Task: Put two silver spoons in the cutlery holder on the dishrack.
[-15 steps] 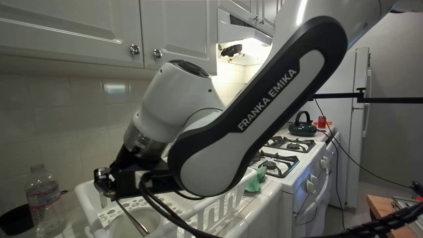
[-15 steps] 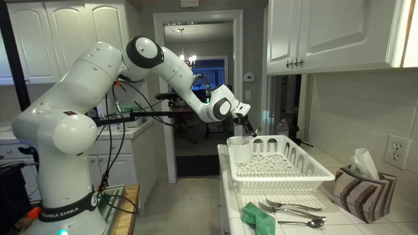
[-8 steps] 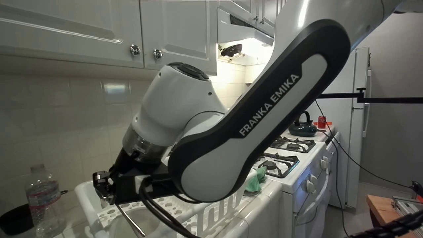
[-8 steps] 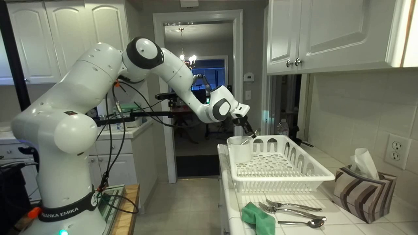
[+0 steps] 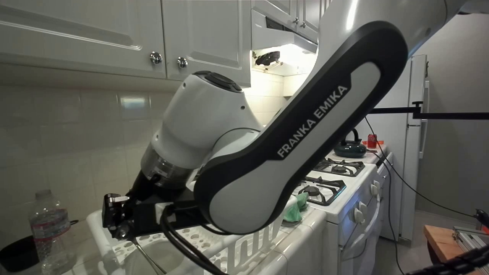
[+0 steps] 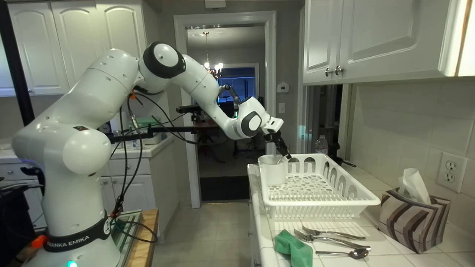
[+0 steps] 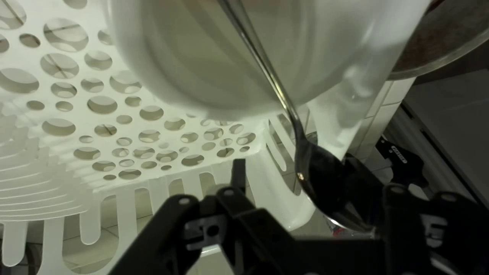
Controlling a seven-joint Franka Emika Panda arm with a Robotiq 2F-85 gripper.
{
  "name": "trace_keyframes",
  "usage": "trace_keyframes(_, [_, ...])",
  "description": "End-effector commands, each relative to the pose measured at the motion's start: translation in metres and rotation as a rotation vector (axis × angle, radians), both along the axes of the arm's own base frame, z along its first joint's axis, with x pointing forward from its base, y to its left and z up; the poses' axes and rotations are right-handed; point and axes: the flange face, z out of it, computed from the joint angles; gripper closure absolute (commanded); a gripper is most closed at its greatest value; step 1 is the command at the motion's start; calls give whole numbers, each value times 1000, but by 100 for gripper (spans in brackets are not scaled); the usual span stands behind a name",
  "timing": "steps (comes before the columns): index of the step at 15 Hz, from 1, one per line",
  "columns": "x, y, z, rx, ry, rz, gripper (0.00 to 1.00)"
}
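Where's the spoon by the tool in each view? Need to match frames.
In an exterior view: spoon low left, handle slanting down-right to the bottom edge.
In an exterior view: spoon tiny, right of centre, at the mouth of the cutlery holder; not the counter spoon.
Wrist view: spoon runs from the top edge down-right, bowl by the tool.
Shared landmark: white dishrack, in all three.

White tiled counter (image 6: 393,257). Along the front edge: dish rack (image 6: 319,203) and green cloth (image 6: 297,249). Between the cloth and the wall edge: two forks (image 6: 339,242), tines toward the front edge, and a spoon (image 6: 358,253). Toward the wall edge: striped tissue box (image 6: 412,220), bottle (image 5: 51,229), dark pan (image 5: 19,254).
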Motion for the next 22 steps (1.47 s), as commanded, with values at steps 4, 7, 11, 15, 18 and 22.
trace_keyframes(4, [-1,2,0,-14,-9,-3,0])
trace_keyframes(7, [0,0,6,6,0,-4,0])
trace_keyframes(11, [-1,-8,33,84,15,2,0])
trace_keyframes(15, [1,-18,71,211,28,26,0])
trace_keyframes(18, [7,-38,91,257,49,17,0])
trace_keyframes(22, [22,-96,91,138,116,-104,0])
